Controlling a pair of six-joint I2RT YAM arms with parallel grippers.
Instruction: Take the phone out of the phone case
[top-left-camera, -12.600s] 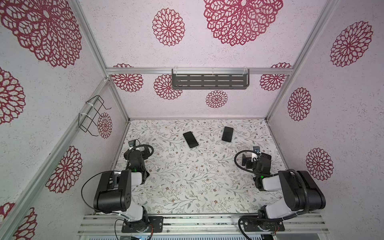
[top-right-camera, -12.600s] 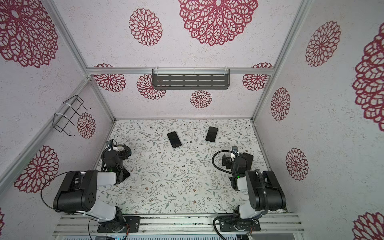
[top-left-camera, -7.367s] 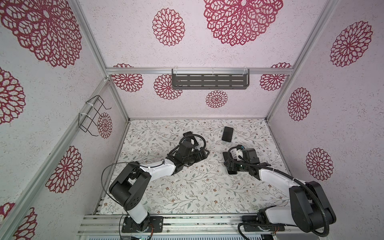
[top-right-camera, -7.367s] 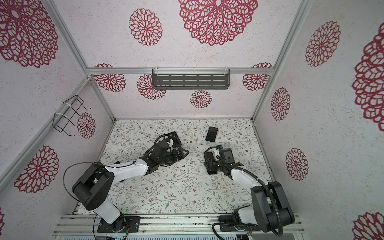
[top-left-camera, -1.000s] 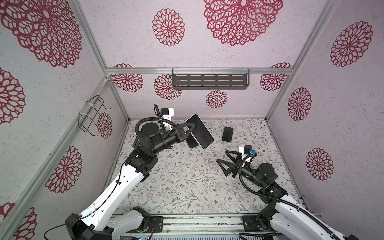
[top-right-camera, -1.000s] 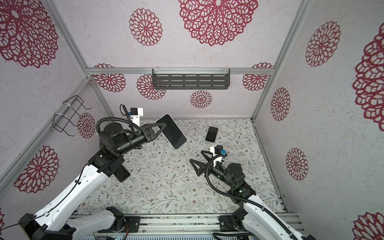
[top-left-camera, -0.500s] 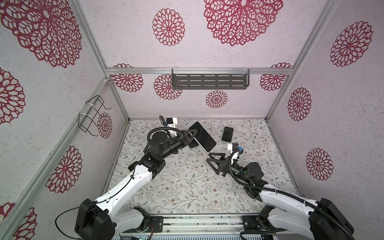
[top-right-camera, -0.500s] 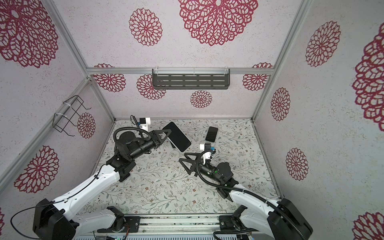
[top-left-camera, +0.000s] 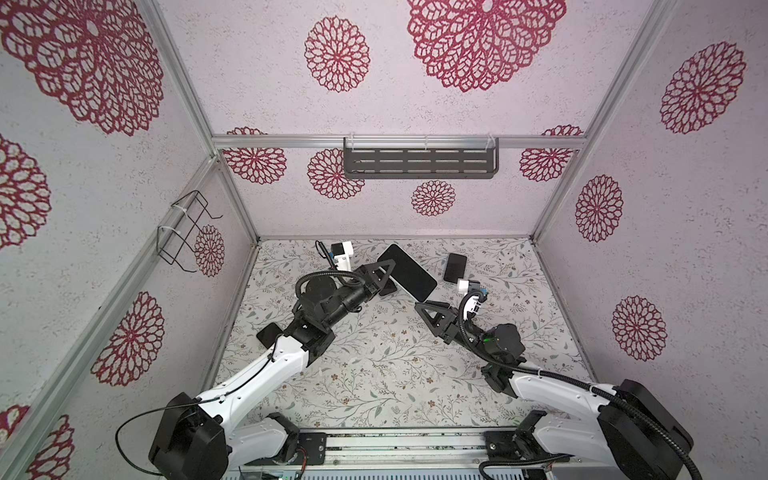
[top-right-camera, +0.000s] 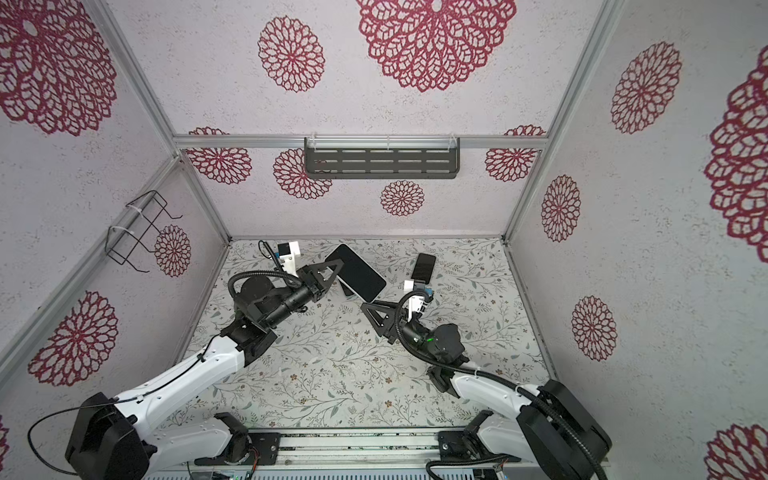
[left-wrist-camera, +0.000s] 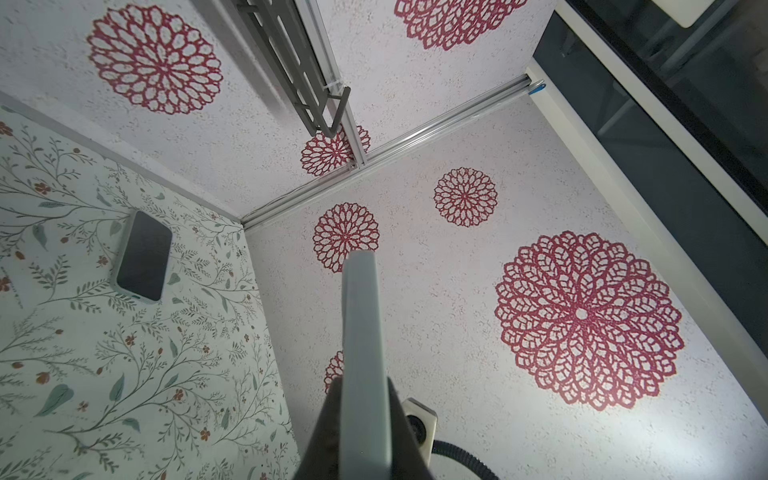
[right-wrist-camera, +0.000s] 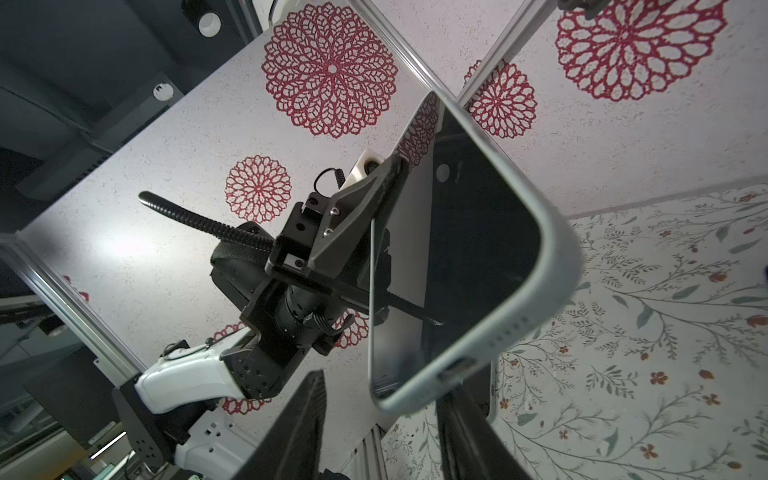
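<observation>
One phone, inside a pale grey-blue case, is held in the air above the flowered table. It is tilted, with its dark screen facing up in both top views. The left claw is clamped on one long side of it. In the left wrist view the rim of the case runs out from between the dark fingers.

The right claw sits at the phone's lower end, the end with the charging port. Its jaws stand apart with that corner between them. In the right wrist view one finger shows a clear gap to the phone; whether the other touches the case cannot be told.

A second phone lies flat on the table, screen up, toward the back wall, to the right of the held one in both top views.
</observation>
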